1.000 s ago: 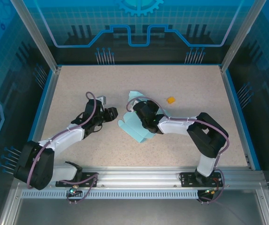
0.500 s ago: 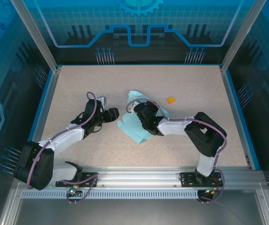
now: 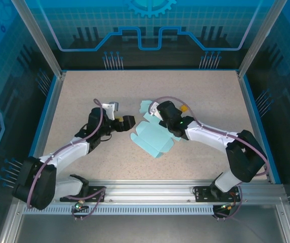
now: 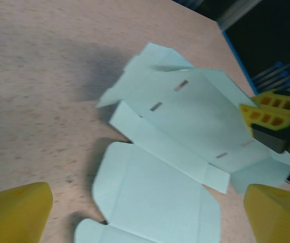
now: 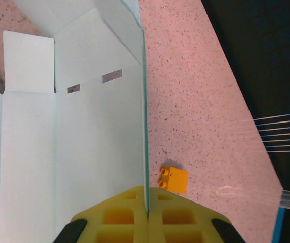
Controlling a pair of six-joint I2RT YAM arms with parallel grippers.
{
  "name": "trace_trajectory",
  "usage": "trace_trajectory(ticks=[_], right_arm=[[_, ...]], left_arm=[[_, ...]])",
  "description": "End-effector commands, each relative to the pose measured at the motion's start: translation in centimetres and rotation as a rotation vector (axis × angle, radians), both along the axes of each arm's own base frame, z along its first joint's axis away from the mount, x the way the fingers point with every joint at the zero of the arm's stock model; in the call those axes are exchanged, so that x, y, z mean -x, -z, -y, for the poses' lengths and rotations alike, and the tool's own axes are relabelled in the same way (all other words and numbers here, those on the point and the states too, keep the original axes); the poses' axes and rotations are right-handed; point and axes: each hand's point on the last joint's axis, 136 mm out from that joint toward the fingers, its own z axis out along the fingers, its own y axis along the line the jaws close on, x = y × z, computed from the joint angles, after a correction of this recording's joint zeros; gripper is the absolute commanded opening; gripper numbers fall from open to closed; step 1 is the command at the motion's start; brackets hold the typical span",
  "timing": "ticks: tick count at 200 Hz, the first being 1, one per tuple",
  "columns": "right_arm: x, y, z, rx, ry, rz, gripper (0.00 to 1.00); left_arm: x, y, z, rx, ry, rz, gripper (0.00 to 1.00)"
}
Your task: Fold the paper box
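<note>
The left gripper [image 4: 147,215] hangs spread, left of the light blue-teal card paper box [image 3: 152,137]; right gripper [image 5: 148,201] pinches its far flap

One paper box [image 3: 152,136]; one orange brick [image 5: 174,179].

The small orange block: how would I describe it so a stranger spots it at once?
On the speckled beige table, find the light blue-teal card sheet near the middle. Just past its far right side lies the small orange studded plastic block, chunky and bright where the sheet is flat and pale.
</note>
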Motion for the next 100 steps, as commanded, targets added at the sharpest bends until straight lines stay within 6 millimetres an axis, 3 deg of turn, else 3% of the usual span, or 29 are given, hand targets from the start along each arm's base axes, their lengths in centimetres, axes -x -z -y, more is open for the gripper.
trace_trajectory(ticks=[1, 43, 100], right_arm=[[0.7, -1.2, -0.5, -0.110, -0.022, -0.082, 0.04], [1.0, -2.0, -0.1, -0.193, -0.012, -0.163, 0.04], [2.3, -4.1, 0.2, -0.340, -0.011, -0.295, 0.04]], left_arm=[[-0.4, -2.3, 2.8, 0.085, 0.126, 0.036, 0.95], [-0.8, -0.1, 5.9, -0.066, 0.205, 0.083, 0.90], [-2.0, 2.2, 7.5, -0.156, 0.260, 0.117, 0.83]])
